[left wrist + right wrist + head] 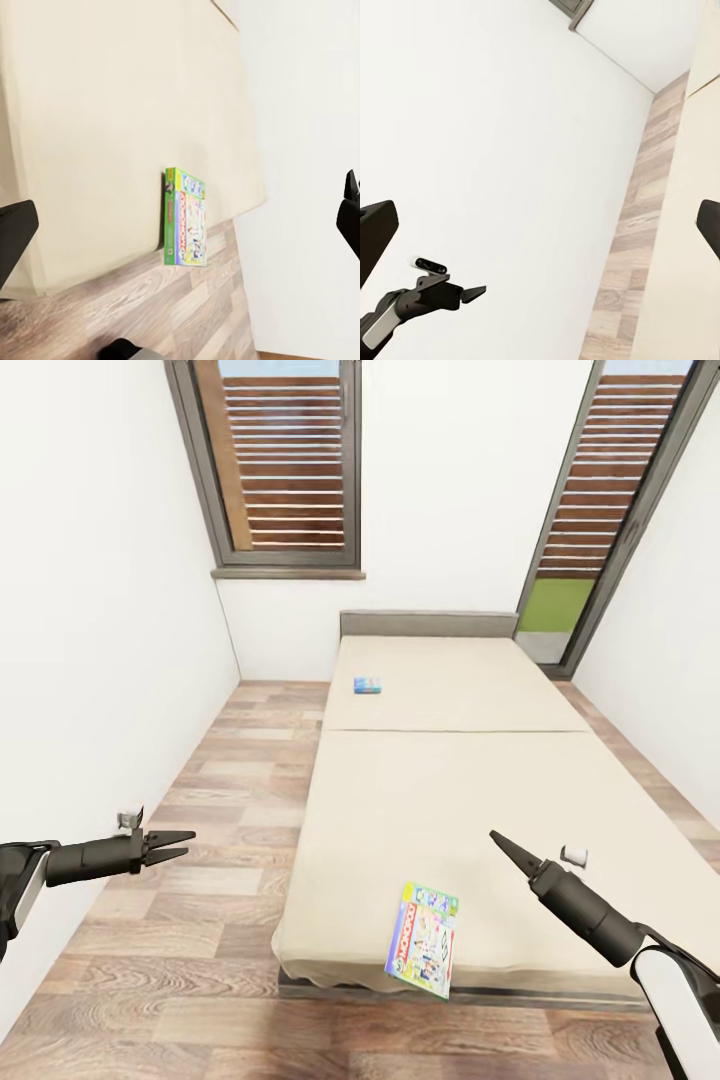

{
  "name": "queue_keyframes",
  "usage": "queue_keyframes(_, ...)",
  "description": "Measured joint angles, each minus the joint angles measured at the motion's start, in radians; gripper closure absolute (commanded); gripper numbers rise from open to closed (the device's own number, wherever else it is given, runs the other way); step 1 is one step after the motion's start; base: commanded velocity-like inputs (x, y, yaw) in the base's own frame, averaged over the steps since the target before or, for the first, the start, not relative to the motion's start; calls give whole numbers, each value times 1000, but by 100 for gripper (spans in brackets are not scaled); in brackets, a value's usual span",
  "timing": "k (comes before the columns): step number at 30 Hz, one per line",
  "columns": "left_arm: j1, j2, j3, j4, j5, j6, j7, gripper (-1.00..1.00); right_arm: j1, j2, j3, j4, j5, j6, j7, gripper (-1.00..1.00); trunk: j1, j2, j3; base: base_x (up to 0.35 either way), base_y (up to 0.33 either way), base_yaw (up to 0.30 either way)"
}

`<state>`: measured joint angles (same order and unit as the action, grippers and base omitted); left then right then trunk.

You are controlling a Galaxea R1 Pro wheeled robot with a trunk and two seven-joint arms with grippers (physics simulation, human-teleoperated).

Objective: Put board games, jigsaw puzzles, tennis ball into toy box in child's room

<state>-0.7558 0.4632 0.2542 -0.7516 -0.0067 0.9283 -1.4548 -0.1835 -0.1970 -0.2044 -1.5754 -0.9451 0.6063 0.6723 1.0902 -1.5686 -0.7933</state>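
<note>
The bed of two beige mattress halves lies ahead of me. A large pale-green board game with a red title band rests at the bed's near edge, slightly overhanging it. It also shows in the left wrist view as the board game on the mattress edge. A small blue board game lies on the far half near the left edge. My left gripper hovers open over the floor left of the bed. My right gripper hangs open above the near mattress, right of the large game. Both hold nothing.
A wood-plank floor strip runs between the bed and the white left wall. A dark-framed window sits left of the headboard, and a tall glazed opening stands at the back right.
</note>
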Motion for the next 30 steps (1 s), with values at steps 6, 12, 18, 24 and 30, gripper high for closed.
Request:
queue_keyframes(6,0,0,0,0,-1,1,0,-100,0,2,1,0,0,0,0,-100,0,0,10,0,0,0)
queue_keyframes(12,0,0,0,1,0,0,-1,-100,0,2,1,0,0,0,0,-100,0,0,19,0,0,0)
queue_keyframes(18,0,0,1,1,0,0,-1,-100,0,2,2,0,0,0,0,-100,0,0,29,0,0,0)
queue_keyframes(24,0,0,2,0,1,-1,-3,-100,0,2,2,0,0,0,0,-100,0,0,39,0,0,0)
queue_keyframes(30,1,0,3,1,1,-1,-5,-100,0,2,4,0,0,0,-7,-100,0,0,48,0,0,0)
